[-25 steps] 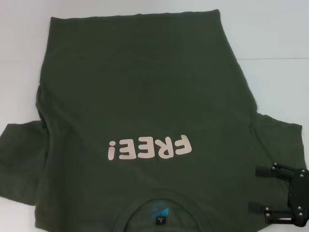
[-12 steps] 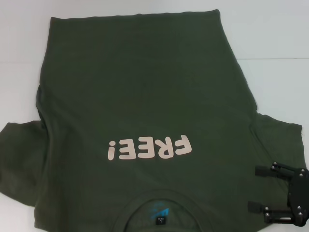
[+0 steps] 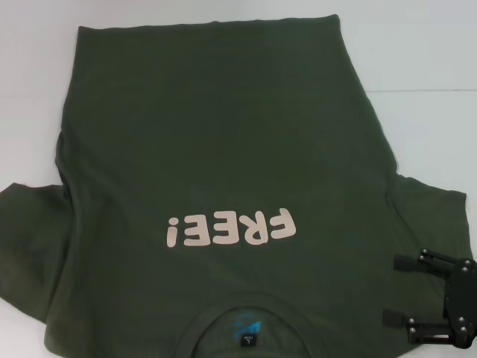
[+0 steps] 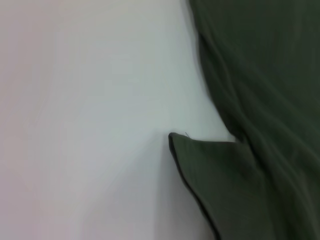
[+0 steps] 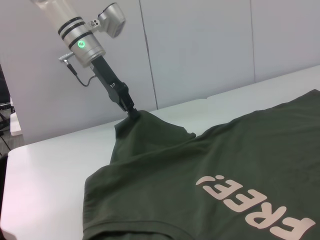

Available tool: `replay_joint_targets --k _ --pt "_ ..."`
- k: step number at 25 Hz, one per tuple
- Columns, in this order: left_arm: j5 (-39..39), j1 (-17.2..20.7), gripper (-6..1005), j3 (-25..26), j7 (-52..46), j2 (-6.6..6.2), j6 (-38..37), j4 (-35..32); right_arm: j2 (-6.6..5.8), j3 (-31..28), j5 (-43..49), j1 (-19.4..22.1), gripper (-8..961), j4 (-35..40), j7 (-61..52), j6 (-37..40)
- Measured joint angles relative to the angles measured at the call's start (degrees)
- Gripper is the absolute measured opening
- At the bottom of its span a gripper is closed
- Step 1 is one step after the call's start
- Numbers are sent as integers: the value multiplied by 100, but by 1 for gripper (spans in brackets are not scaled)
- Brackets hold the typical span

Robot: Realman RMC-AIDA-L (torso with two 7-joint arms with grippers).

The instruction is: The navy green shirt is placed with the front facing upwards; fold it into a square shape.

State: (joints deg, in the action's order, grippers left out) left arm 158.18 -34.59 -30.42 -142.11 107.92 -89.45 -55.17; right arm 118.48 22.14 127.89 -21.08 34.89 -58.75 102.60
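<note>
Spread front-up on a smooth white table (image 3: 425, 45), collar nearest the robot: a dark olive-green cotton T-shirt (image 3: 223, 149) with pale pink "FREE!" lettering (image 3: 231, 228). Pinched and lifted by the left gripper (image 5: 133, 111), 1 sleeve. Parted over the other sleeve, the right gripper (image 3: 389, 291).

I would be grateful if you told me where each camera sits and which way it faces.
Head: above, looking down on the navy green shirt; right claw open over its sleeve.
Left wrist: looks down at the white table and the shirt's edge; no claw shows.
Right wrist: low, across the shirt to the left claw lifting the sleeve.
Shared: the shirt.
</note>
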Motion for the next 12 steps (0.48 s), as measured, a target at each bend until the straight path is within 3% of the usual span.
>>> replay_joint_targets --k 12 --pt "-280 -62 53 44 -11 -35 -265 -139 10 0 -23 0 941 -5 13 -14"
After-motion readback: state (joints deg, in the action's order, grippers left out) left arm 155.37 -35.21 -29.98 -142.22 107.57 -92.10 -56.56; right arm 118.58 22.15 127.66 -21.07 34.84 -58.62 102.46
